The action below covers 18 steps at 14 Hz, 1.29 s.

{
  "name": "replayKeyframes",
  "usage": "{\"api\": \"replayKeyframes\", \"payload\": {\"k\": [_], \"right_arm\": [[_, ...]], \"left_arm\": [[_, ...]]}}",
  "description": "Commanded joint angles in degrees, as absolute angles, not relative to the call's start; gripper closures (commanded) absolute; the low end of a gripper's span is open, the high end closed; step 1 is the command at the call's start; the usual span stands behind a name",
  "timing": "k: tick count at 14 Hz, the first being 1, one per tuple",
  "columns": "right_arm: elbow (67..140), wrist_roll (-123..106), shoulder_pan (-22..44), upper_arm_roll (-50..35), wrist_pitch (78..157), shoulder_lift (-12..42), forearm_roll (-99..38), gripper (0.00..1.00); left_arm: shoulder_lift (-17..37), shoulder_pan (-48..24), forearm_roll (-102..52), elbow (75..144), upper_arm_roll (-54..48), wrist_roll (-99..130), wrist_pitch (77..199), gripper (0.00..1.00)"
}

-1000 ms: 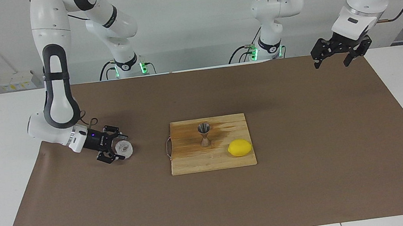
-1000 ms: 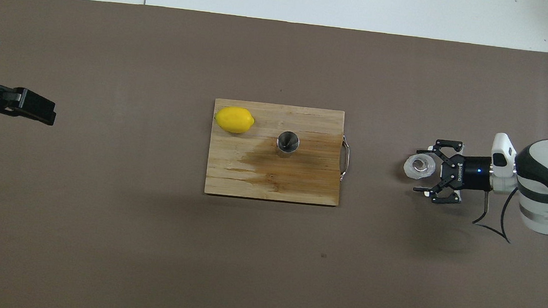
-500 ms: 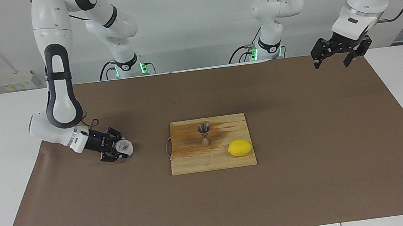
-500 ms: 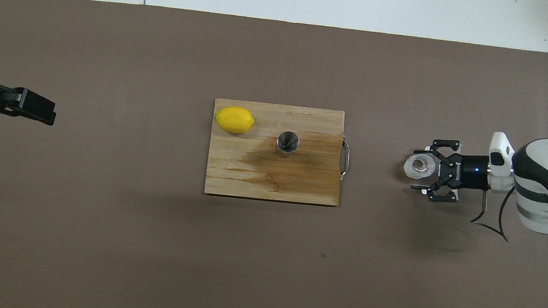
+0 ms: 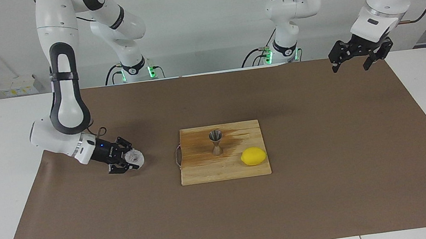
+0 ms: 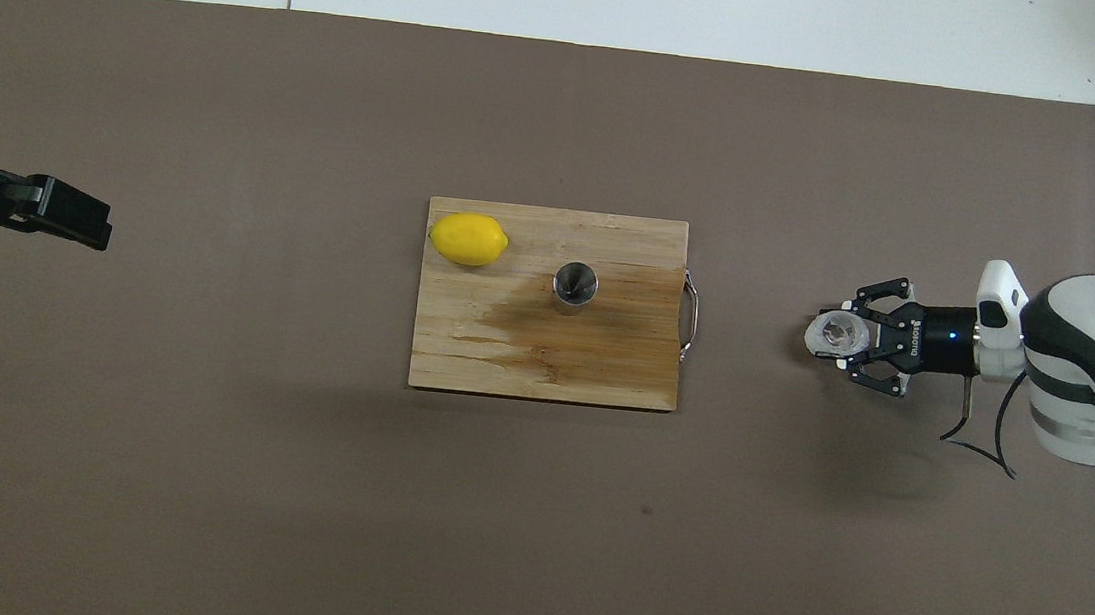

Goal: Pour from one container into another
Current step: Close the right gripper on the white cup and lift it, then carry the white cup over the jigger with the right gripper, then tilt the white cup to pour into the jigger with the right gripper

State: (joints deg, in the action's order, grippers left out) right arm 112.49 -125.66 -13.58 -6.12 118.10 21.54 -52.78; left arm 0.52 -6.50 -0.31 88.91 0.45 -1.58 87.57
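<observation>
Since the earlier frame, my right gripper (image 5: pixel 131 160) has clenched its fingers on the clear cup (image 5: pixel 135 157), near the worktop's (image 5: pixel 331 202) right-arm end. Left gripper (image 5: pixel 357 60) waits, fingers released, above its own end.

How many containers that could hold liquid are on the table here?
2. The clear cup is in the right gripper at the right arm's end; the steel jigger stands on the cutting board. None seems hidden.
</observation>
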Motion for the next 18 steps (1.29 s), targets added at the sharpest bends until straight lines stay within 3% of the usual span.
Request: {"api": "replayKeyframes", "payload": {"k": [1, 9, 15, 18], "right_arm": [[112.41, -115.45, -8.72, -6.33, 120.75, 17.16, -52.13, 0.9], [108.19, -83.43, 8.07, -6.42, 133.05, 14.68, -43.61, 0.9], [107.75, -71.9, 15.81, -6.33, 137.46, 14.06, -28.05, 0.9], [107.93, -71.55, 16.43, -6.5, 137.11, 13.01, -21.99, 0.9]], "left_arm": [[-1.14, -6.5, 0.35, 90.7, 0.53, -1.76, 87.63, 0.0], [-1.14, -6.5, 0.35, 90.7, 0.53, -1.76, 87.71, 0.0], [-1.14, -6.5, 0.35, 90.7, 0.53, -1.76, 87.63, 0.0], [-1.14, -6.5, 0.35, 90.7, 0.53, -1.76, 87.71, 0.0]]}}
